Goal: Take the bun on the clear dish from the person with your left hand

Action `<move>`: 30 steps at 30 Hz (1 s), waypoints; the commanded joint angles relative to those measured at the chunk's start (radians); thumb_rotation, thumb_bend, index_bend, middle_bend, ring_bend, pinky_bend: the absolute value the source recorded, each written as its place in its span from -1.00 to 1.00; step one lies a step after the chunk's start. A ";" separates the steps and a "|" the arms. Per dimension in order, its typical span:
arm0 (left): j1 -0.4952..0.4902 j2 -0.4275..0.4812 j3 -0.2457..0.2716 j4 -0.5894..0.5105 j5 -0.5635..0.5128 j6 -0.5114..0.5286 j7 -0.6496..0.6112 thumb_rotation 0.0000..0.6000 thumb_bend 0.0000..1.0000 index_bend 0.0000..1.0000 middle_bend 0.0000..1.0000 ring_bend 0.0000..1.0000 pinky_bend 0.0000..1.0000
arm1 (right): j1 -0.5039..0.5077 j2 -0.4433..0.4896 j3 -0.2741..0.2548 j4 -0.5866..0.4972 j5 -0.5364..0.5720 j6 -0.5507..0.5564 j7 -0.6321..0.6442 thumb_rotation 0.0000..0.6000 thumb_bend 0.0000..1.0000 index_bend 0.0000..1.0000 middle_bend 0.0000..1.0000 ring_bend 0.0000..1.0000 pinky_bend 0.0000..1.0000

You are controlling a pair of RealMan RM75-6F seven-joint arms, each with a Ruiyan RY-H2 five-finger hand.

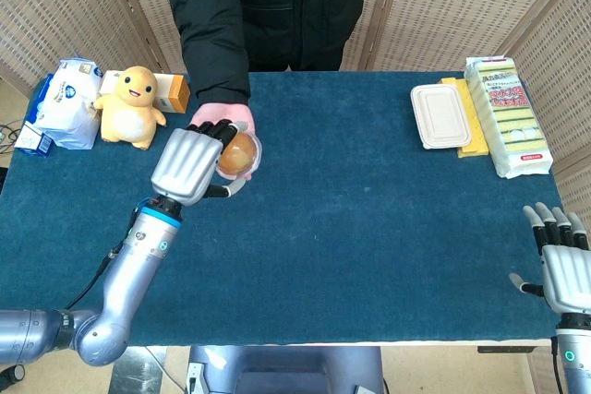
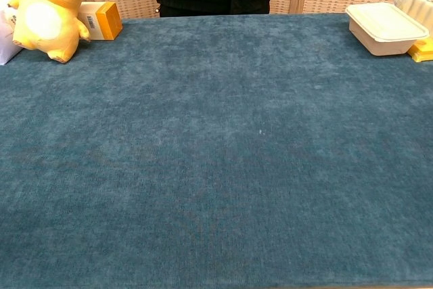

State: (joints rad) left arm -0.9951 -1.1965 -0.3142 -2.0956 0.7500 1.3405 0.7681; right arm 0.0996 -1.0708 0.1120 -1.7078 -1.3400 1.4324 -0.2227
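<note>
Bun (image 1: 237, 155) on clear dish (image 1: 251, 165), gripped by left robot hand (image 1: 192, 165).

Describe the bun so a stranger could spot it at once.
Start at the person in the black jacket standing at the far edge of the blue table. Their pink palm is held out over the table, with the robot's left hand reaching onto it. The bun sits there on a clear dish, round and golden brown.

No wording can be made out: the print on the tall package (image 1: 509, 113), the white bag (image 1: 66, 103) and the orange box (image 2: 103, 19) is too small to read.
</note>
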 commanded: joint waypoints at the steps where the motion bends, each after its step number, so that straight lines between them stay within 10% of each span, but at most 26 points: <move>1: 0.004 0.023 -0.014 -0.034 0.010 0.015 0.005 1.00 -0.52 -0.26 -0.10 -0.24 -0.02 | 0.000 0.000 0.000 0.000 0.001 -0.001 0.000 1.00 -1.00 -0.81 -0.89 -0.94 -1.00; 9: 0.032 0.085 -0.015 -0.097 0.042 0.035 0.002 1.00 -0.53 -0.26 -0.10 -0.24 -0.02 | 0.000 0.002 -0.001 -0.003 0.004 -0.002 -0.002 1.00 -1.00 -0.81 -0.89 -0.94 -1.00; 17: 0.131 0.134 0.092 -0.050 0.147 0.007 -0.073 1.00 -0.52 -0.23 -0.08 -0.22 -0.01 | 0.002 0.000 -0.005 -0.006 0.001 -0.006 -0.008 1.00 -1.00 -0.81 -0.89 -0.94 -1.00; 30: 0.317 0.023 0.291 0.349 0.327 -0.135 -0.370 1.00 -0.52 -0.23 -0.08 -0.22 -0.01 | 0.011 -0.011 -0.015 -0.011 0.004 -0.024 -0.042 1.00 -1.00 -0.81 -0.89 -0.94 -1.00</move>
State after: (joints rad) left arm -0.7200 -1.1142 -0.0651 -1.8564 1.0447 1.2587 0.4681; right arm 0.1096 -1.0810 0.0980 -1.7181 -1.3353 1.4098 -0.2641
